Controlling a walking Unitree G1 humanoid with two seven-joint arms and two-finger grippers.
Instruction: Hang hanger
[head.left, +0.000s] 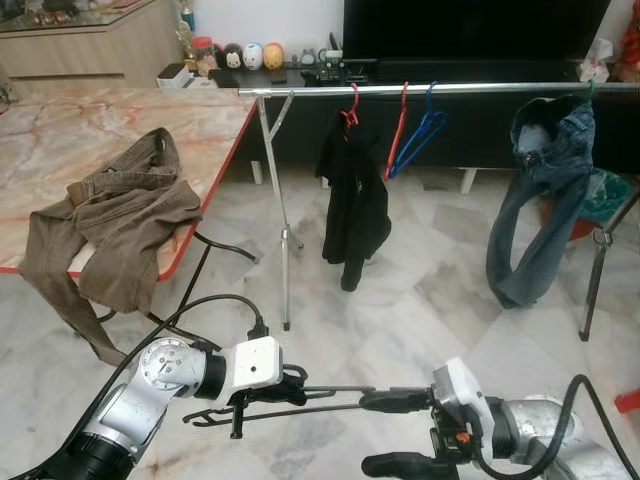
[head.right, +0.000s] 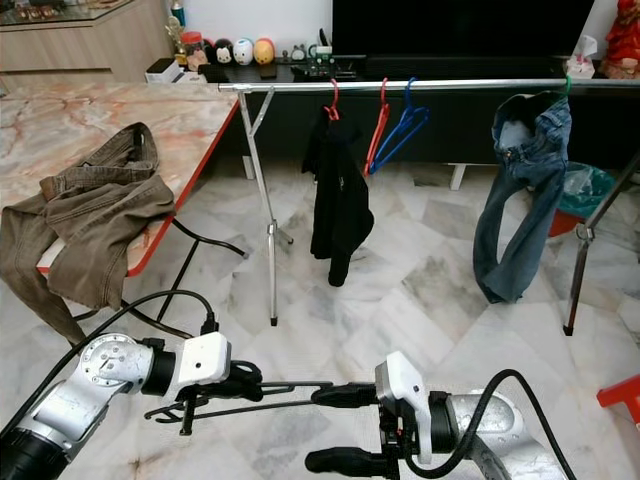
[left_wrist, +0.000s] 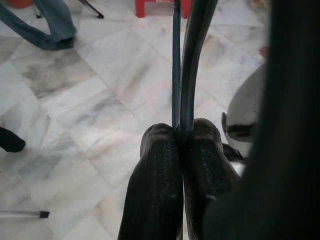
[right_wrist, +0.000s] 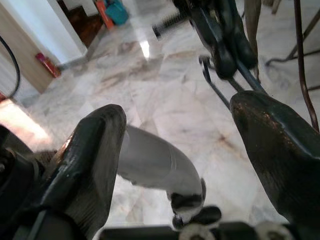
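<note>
A thin black hanger (head.left: 330, 398) lies level, low over the floor. My left gripper (head.left: 285, 385) is shut on it; in the left wrist view both fingertips (left_wrist: 156, 165) pinch its wires (left_wrist: 176, 75). My right gripper (head.left: 397, 432) is open at the hanger's right end, one finger (head.left: 395, 401) touching or just beside the wire, the other (head.left: 400, 465) below it. In the right wrist view the right gripper (right_wrist: 185, 150) is spread wide, with the hanger (right_wrist: 240, 75) ahead of it. The metal clothes rail (head.left: 470, 88) runs across farther ahead.
On the rail hang a black garment (head.left: 355, 200) on a red hanger, a bare red hanger (head.left: 400, 130), a blue hanger (head.left: 428, 128) and jeans (head.left: 540, 200). Brown trousers (head.left: 110, 220) drape over the marble table (head.left: 60, 150) at left. A cable (head.left: 215, 300) runs along each of my arms.
</note>
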